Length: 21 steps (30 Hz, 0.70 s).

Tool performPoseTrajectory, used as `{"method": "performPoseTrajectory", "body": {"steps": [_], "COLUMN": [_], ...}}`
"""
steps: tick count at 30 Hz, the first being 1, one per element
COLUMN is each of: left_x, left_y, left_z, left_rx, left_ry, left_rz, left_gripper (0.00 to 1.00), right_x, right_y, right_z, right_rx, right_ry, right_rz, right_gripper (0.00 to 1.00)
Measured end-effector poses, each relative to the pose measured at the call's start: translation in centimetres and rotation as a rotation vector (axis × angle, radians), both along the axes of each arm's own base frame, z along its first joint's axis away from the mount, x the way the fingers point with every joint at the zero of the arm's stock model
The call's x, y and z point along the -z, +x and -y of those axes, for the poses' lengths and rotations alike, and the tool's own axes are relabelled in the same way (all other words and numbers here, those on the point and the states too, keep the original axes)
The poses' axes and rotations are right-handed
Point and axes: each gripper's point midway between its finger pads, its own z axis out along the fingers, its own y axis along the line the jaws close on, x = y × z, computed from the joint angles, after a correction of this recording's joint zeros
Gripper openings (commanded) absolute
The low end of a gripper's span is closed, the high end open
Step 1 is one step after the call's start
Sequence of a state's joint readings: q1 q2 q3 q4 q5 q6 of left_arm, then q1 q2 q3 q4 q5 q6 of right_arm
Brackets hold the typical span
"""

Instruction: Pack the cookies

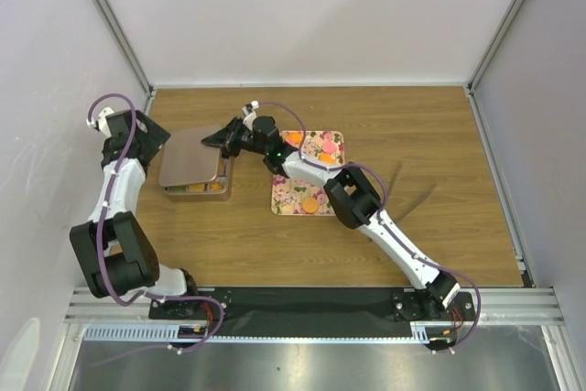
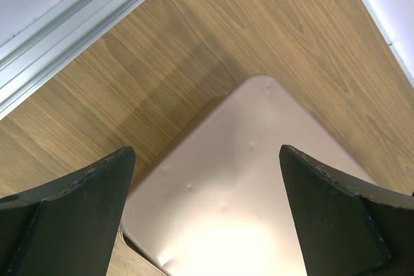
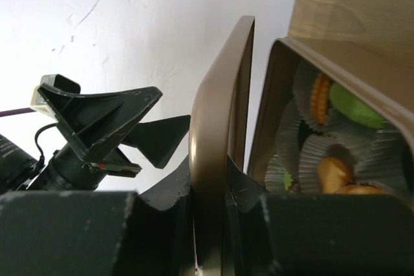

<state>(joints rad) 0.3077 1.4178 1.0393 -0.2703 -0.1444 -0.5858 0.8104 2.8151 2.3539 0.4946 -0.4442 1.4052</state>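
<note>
- The right jaws are clamped on the rim of the lid (image 3: 217, 159), a thin, smooth bronze metal sheet with rounded corners. Its edge is seen end-on between them.
- Just beside those jaws is the tin (image 3: 278, 95), a box of the same metal. It holds crinkled white paper cups (image 3: 310, 153) with cookies (image 3: 320, 98) in them: a ridged orange disc and a smooth green one.
- The left jaws are spread wide with nothing in them, above a rounded corner of the lid. The lid's glossy, faintly dimpled face lies below the gap.
- More round, flat cookies, orange and pink, lie to the right of the right jaws on a square flowered tray (image 1: 286, 194).
- The tray rests on the wood-grain counter (image 1: 430, 135).
</note>
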Motion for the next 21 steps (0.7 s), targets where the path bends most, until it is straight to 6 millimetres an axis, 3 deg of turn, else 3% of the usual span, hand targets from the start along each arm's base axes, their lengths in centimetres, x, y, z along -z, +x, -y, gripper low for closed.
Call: {"method": "performPoseTrajectory", "body": {"steps": [21], "left_x": [1.7], "left_y": [0.5], "left_z": [0.6], "left_rx": [0.032], "left_ry": [-0.037], "left_rz": [-0.029], "left_gripper": [1.0], "right_x": [0.5], "right_y": [0.0], "right_z": [-0.1], "right_rx": [-0.007], "right_ry": [-0.019], "right_rz": [-0.024], "right_gripper": [0.08]}}
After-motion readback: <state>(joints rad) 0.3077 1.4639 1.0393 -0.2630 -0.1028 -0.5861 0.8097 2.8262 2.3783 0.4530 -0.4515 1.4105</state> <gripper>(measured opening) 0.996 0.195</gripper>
